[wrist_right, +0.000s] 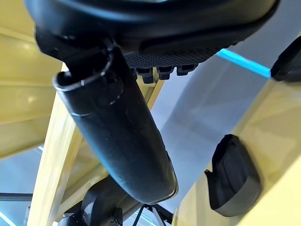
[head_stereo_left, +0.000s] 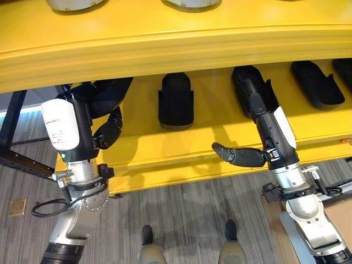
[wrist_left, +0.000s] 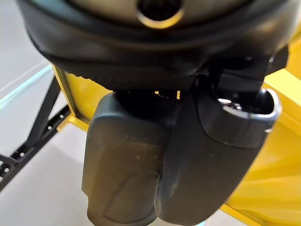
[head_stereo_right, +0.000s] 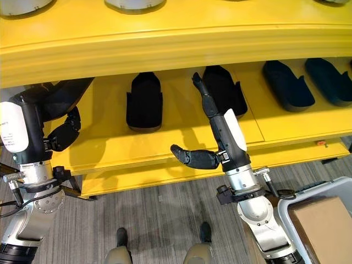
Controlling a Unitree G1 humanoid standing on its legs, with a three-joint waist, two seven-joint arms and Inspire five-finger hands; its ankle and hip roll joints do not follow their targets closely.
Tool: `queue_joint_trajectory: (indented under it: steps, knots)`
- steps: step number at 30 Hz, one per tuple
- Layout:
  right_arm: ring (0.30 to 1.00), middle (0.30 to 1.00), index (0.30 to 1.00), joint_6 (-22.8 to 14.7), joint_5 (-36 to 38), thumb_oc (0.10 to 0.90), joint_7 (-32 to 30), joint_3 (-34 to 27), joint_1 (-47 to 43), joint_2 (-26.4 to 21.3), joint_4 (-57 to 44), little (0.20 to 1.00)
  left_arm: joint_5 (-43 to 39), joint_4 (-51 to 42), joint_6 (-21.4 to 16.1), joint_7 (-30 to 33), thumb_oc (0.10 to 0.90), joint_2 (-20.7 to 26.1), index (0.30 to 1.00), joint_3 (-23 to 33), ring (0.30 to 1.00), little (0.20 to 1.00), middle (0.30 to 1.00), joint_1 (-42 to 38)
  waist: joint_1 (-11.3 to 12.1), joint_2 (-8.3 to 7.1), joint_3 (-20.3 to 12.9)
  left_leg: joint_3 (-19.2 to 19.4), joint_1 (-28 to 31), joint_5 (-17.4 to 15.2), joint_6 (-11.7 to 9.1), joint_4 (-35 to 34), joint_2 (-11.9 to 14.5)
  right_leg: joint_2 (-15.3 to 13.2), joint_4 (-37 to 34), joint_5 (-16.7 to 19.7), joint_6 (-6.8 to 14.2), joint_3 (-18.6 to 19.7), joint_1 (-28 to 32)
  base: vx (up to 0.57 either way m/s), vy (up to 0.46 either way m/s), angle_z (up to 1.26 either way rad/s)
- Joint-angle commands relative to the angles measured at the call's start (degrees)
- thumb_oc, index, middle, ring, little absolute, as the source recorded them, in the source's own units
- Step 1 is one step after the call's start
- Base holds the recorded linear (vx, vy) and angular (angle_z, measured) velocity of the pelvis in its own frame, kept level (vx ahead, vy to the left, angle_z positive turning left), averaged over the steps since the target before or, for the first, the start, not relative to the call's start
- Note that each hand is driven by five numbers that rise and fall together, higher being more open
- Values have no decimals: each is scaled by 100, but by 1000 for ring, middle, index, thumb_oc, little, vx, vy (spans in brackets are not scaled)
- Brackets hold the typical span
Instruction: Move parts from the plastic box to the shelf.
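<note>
Four black parts (head_stereo_left: 176,100) lying along the yellow shelf (head_stereo_left: 165,41), mid-frame to upper right. Right hand (head_stereo_left: 263,118) spread, empty, fingers at the second part (head_stereo_right: 223,88). Left hand (head_stereo_left: 107,129) at left curled on another part (head_stereo_left: 107,93). Plastic box (head_stereo_right: 308,206) lower right; more apparently left.

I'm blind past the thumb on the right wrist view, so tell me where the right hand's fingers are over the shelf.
Observer: The right hand reaches into the lower level of the yellow shelf with its fingers straight and their tips at a black part. I can't tell whether they touch it.
Operator: Count the parts in that row.
Observer: There are four: the one at your fingers, a left neighbour, and two right neighbours.
Operator: Report the left hand.
Observer: The left hand is at the shelf's left end, holding a fifth part.
</note>
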Motion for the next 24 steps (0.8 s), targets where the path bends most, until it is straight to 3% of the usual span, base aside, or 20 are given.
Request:
queue_joint_trajectory:
  steps: [1,3,7,14,19,24]
  knots:
    - [1000,1000,1000,-507,240,900,-112,-329,-223,-55,-577,1000,290,-106,-192,282,400,147,300,327,300,300,300,-425,18,-80,-737,313,-45,-278,382,-49,-17,-50,422,-708,-103,-392,154,9,-96,-9]
    - [1000,1000,1000,-523,258,900,-148,-314,-266,-75,-535,1000,277,12,-130,170,400,132,300,193,300,300,300,-569,23,-97,-655,207,-257,-335,374,247,4,5,606,-854,-158,-312,132,3,-130,-4]
    - [1000,1000,1000,-526,393,900,-143,-202,-418,-109,-476,1000,296,342,369,19,400,197,300,-185,300,300,300,-958,-17,-112,-512,43,-575,-401,362,613,62,108,907,-1080,-239,-74,29,18,-101,0]
    - [1000,1000,1000,-415,328,900,-182,-153,-538,-79,-454,1000,-49,739,909,886,400,97,300,32,300,300,300,-1016,-42,-104,-369,-80,-804,-303,332,696,133,204,1016,-1190,-308,114,-51,13,-22,-6]
    - [1000,1000,1000,-341,336,900,-230,-122,-575,-30,-508,1000,-69,770,985,614,400,-1,300,57,300,300,300,-1054,-36,-148,-283,-145,-938,-302,329,781,125,223,1059,-1236,-319,172,-75,-8,-14,1]
    - [1000,1000,1000,-355,266,900,-257,-62,-732,17,-453,1000,-64,925,1445,360,400,-38,300,-149,300,300,300,-1188,-60,-178,-146,-176,-1107,-286,306,882,170,250,1058,-1223,-331,229,-158,-44,-23,-1]
